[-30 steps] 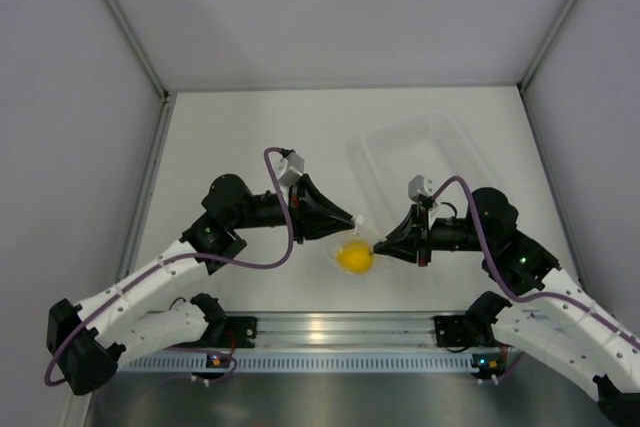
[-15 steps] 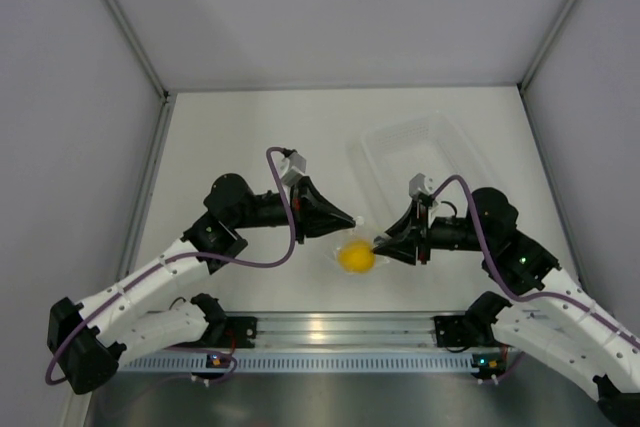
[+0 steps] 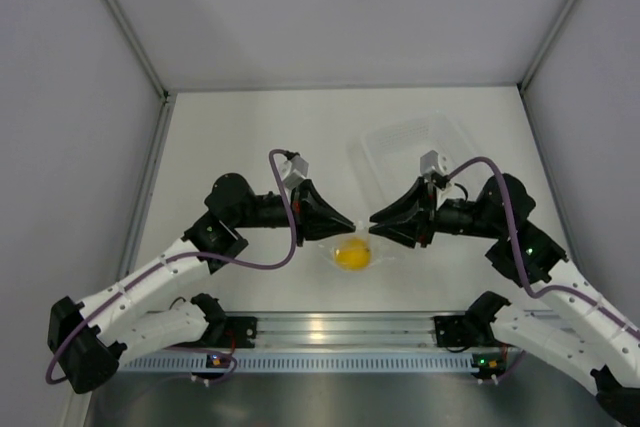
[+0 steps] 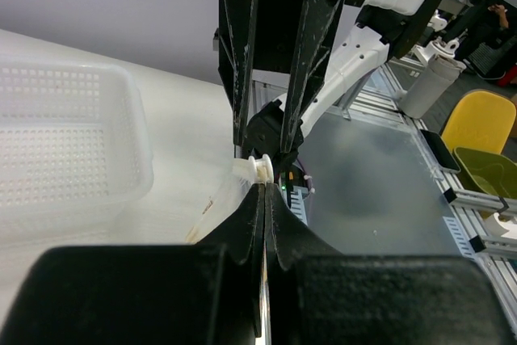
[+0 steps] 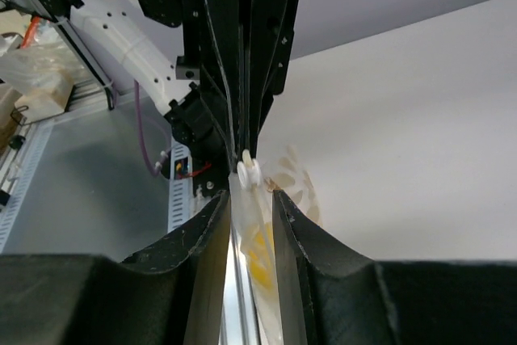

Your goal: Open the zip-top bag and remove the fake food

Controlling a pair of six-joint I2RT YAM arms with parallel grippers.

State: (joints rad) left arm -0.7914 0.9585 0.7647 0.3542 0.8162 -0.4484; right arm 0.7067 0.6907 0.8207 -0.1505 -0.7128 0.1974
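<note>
The zip-top bag (image 3: pixel 334 247) hangs well above the table between my two grippers, with the yellow fake food (image 3: pixel 352 254) inside it. My left gripper (image 3: pixel 353 219) is shut on the bag's top edge, right beside the white slider (image 4: pixel 260 169). My right gripper (image 3: pixel 373 219) faces it from the right, open. In the right wrist view the bag (image 5: pixel 250 224) runs through the gap between the fingers with the slider (image 5: pixel 248 172) just past the tips. The fake food (image 5: pixel 260 254) shows yellow through the plastic.
A clear rigid tray (image 3: pixel 420 142) lies on the table behind the right arm and shows at the left of the left wrist view as the tray (image 4: pixel 65 135). Grey walls enclose the table on three sides. The aluminium rail (image 3: pixel 340 332) runs along the near edge.
My left gripper has shut on the bag's top edge. My right gripper has opened, let go of the bag and lifted from beside the food up to the level of the left fingertips.
</note>
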